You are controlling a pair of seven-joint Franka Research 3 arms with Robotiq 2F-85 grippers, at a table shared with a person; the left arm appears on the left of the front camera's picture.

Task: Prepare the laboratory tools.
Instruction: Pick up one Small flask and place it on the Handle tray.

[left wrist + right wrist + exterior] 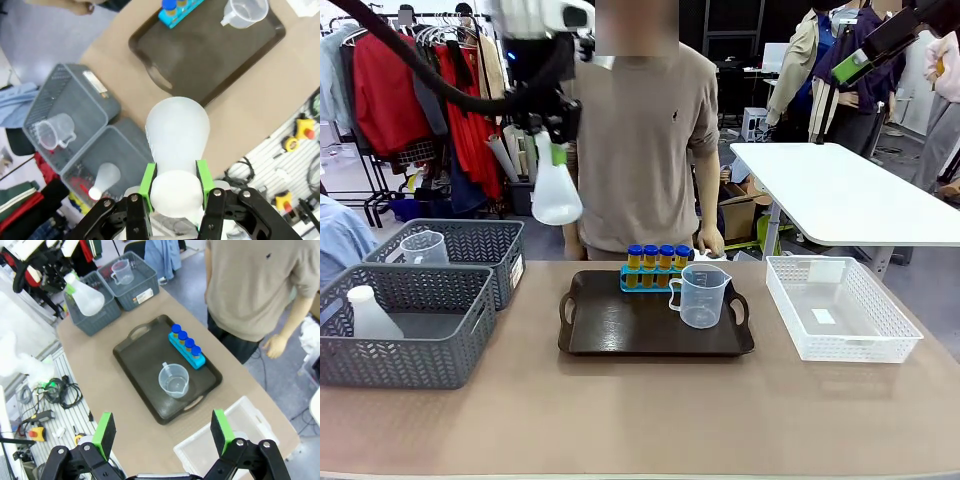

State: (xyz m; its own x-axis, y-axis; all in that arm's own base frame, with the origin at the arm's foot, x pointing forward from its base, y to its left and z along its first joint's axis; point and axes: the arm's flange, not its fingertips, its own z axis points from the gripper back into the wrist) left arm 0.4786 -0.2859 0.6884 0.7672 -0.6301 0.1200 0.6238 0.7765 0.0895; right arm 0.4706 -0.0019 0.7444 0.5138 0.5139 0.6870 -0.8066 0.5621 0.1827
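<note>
My left gripper (552, 152) (175, 179) is shut on the neck of a translucent white conical flask (557, 193) (177, 131) (86, 298), held high above the table's left half, beyond the tray's left end. On the dark tray (620, 325) (210, 60) (142, 360) stand several blue-capped tubes of orange-yellow liquid (655, 260) (172, 6) (186, 345) in a blue rack and a clear handled beaker (700, 296) (245, 12) (173, 381). My right gripper (855, 60) (164, 432) hovers open high over the table's right side, holding nothing.
Two grey baskets (470, 290) (67, 107) (132, 287) at the left hold another flask (370, 315) (105, 177) and another beaker (425, 247) (52, 132). A white mesh basket (840, 310) (220, 452) sits right of the tray. A person (640, 130) (255, 285) stands behind the tray.
</note>
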